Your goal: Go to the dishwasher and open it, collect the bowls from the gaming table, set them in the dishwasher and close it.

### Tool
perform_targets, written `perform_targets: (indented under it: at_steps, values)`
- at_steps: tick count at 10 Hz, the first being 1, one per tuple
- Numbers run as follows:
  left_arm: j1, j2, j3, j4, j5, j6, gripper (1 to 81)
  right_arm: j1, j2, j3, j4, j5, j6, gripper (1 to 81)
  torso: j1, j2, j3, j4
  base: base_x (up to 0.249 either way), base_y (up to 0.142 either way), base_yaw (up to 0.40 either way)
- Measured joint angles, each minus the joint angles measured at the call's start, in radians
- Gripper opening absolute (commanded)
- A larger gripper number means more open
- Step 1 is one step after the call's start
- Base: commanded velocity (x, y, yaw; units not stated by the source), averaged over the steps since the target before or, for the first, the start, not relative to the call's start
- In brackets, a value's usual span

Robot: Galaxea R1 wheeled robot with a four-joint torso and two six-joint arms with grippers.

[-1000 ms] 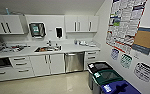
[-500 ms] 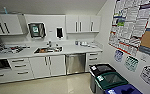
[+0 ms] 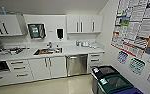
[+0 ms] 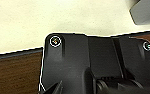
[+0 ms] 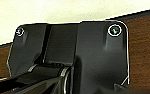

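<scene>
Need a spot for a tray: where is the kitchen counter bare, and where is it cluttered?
Bare: the counter between the sink and the small items by the right wall, above the dishwasher. Crowded: the far left end, under a dish rack.

You are looking at printing you cannot read — the wall posters (image 3: 136,27) are carrying dense blocks of text and coloured panels, the small signs (image 3: 137,65) below them and the labels on the bin lids (image 3: 103,81) likewise — nothing is resolving into words or numbers.
</scene>
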Motion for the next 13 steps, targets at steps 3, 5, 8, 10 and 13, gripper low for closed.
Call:
perform_targets:
  at_steps: [3,5,8,10,13]
  values:
    - [0.009,0.014,0.007,-0.001,0.001,0.000,81.1,-0.009,-0.014,-0.002,0.000,-0.003,0.000,81.1,-0.002,-0.001,0.000,0.000,0.148,0.075,0.000]
    - [-0.004,-0.011,-0.008,-0.003,-0.003,0.000,81.1,0.008,0.013,0.010,0.000,0.003,0.000,81.1,-0.001,0.000,0.000,0.000,0.148,0.075,0.000]
    - [0.006,0.008,0.006,-0.003,0.000,0.000,81.1,-0.007,-0.008,-0.001,0.000,-0.004,0.000,81.1,-0.002,0.000,0.000,0.000,0.148,0.075,0.000]
    - [0.009,-0.010,-0.002,-0.003,0.001,0.000,81.1,-0.009,0.010,0.005,0.000,-0.002,0.000,81.1,-0.003,-0.001,0.000,0.000,0.148,0.071,0.000]
    - [-0.003,0.008,0.007,-0.003,-0.003,0.000,81.1,0.004,-0.011,-0.005,0.000,-0.001,0.000,81.1,-0.002,0.000,0.000,0.000,0.148,0.044,0.000]
